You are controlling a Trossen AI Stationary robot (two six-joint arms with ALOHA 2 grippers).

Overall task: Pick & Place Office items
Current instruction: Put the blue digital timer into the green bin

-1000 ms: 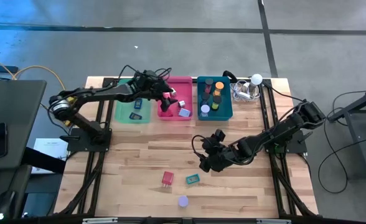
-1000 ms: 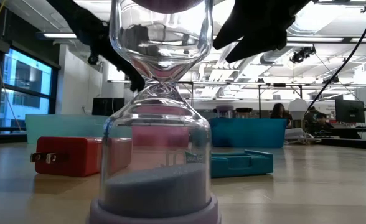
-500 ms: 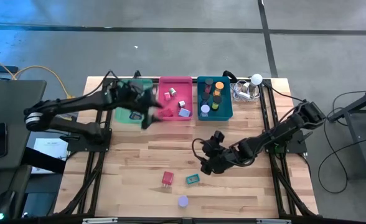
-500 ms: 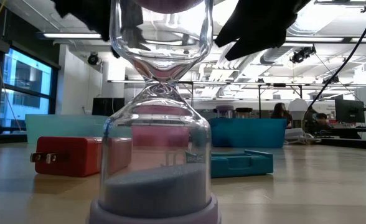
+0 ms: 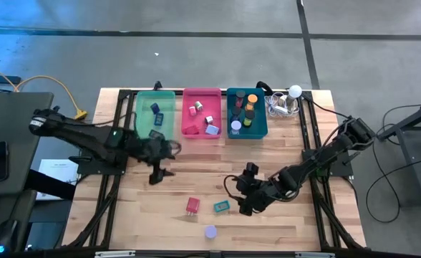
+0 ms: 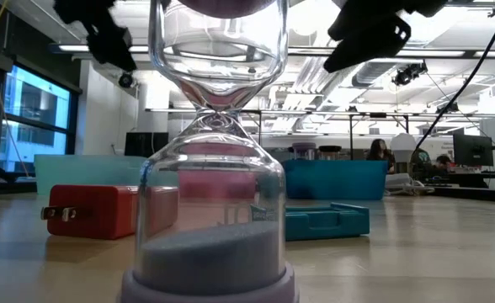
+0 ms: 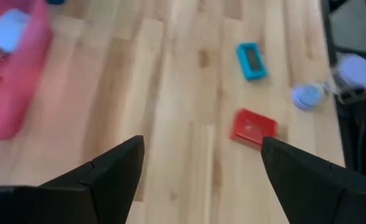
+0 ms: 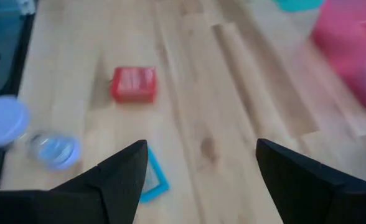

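Right now the left gripper [image 5: 155, 174] hangs over bare wood just below the green tray [image 5: 155, 115], with its two fingers spread wide and nothing between them. The right gripper [image 5: 243, 206] hangs over the middle of the wooden table [image 5: 289, 222], fingers also spread wide and empty. Just beside it, at about 9 o'clock, lies the teal block [image 5: 220, 206]. The red plug block [image 5: 192, 206] sits a little farther the same way, between the two grippers, at about 5 o'clock from the left one. The little hourglass with lavender ends [image 5: 210, 231] stands upright near the front edge, at about 7 o'clock from the right gripper. In the low view the hourglass [image 6: 216, 151] fills the middle, with pale sand resting in its lower bulb, and the red plug block [image 6: 104, 210] and teal block [image 6: 323, 220] lie behind it. At the far edge three trays stand side by side. The green tray holds a couple of small dark and blue pieces. The pink tray [image 5: 200, 113] holds a few small blocks. The teal tray [image 5: 247, 113] holds round caps and discs. A white ball [image 5: 295, 91] with a cable bundle rests at 3 o'clock from the teal tray.
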